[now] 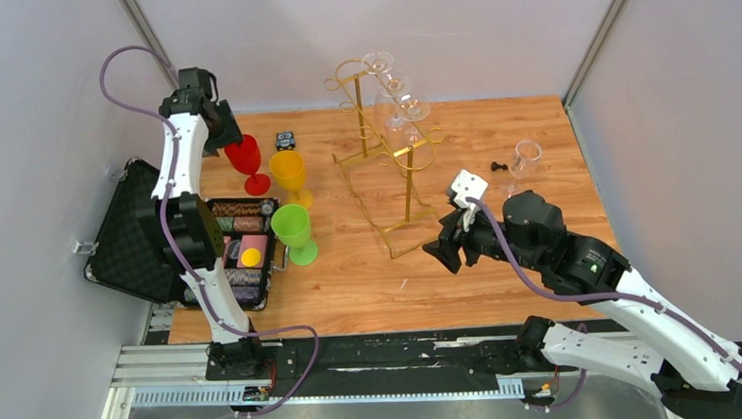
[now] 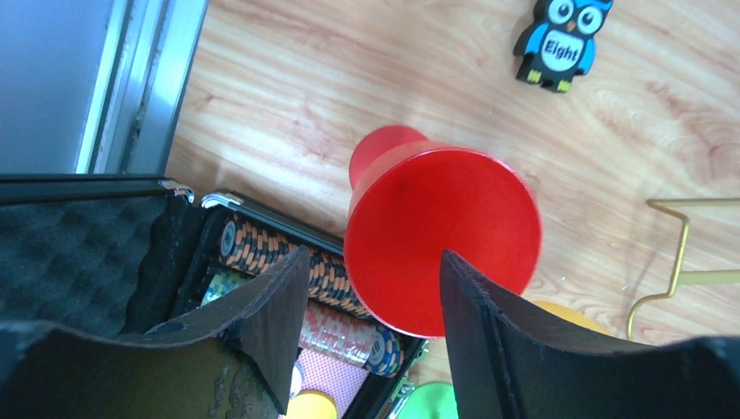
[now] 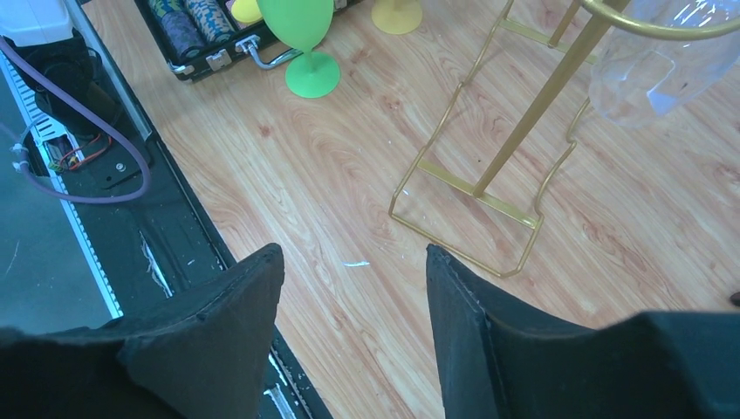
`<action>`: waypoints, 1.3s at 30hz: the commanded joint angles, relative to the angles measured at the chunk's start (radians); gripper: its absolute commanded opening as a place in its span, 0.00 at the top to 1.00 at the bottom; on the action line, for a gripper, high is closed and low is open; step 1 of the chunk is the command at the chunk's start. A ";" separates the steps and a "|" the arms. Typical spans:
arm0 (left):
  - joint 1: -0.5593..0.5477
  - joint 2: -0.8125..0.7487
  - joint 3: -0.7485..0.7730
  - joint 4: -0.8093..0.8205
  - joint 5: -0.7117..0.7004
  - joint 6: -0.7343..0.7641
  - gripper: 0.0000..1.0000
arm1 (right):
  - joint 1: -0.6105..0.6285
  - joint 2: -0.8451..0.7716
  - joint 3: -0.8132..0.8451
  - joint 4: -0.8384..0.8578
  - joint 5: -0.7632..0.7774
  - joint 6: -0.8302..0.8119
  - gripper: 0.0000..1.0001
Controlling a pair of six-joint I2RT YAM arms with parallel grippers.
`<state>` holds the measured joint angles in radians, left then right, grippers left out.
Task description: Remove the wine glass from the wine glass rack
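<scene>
Bright, even light, faint soft shadows, little glare or blur.

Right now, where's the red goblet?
In the top view the red goblet stands far left on the table, beside the yellow goblet and just below the left pincer.

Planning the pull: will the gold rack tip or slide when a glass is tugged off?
Probably light: the wine glass rack is thin wire. Likely top-heavy, with wine glasses hanging high over a narrow base. Nothing visibly fixes it to the smooth wood table, so it may slide.
</scene>
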<state>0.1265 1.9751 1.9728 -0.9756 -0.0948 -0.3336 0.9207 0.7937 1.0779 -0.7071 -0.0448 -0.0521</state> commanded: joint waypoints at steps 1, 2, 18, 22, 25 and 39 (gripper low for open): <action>0.012 -0.029 0.080 -0.018 -0.011 0.012 0.34 | 0.003 0.002 0.054 0.015 0.020 0.023 0.39; 0.012 -0.038 0.085 -0.023 -0.014 0.014 0.33 | 0.003 0.001 0.057 0.014 0.023 0.024 0.39; -0.052 -0.244 0.056 -0.041 0.057 0.002 0.29 | -0.009 0.055 0.120 -0.052 0.246 0.098 0.35; -0.108 -0.292 0.035 -0.038 0.071 0.001 0.29 | -0.035 0.056 0.114 -0.052 0.270 0.108 0.36; -0.176 -0.302 0.042 -0.039 0.087 0.007 0.28 | -0.065 0.057 0.109 -0.055 0.266 0.117 0.36; -0.358 -0.112 0.258 -0.092 0.141 -0.005 0.28 | -0.222 0.092 0.028 0.091 0.184 0.109 0.46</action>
<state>-0.2012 1.8172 2.1479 -1.0554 0.0296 -0.3344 0.7219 0.9035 1.1469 -0.7383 0.1688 0.0593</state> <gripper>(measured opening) 0.717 0.552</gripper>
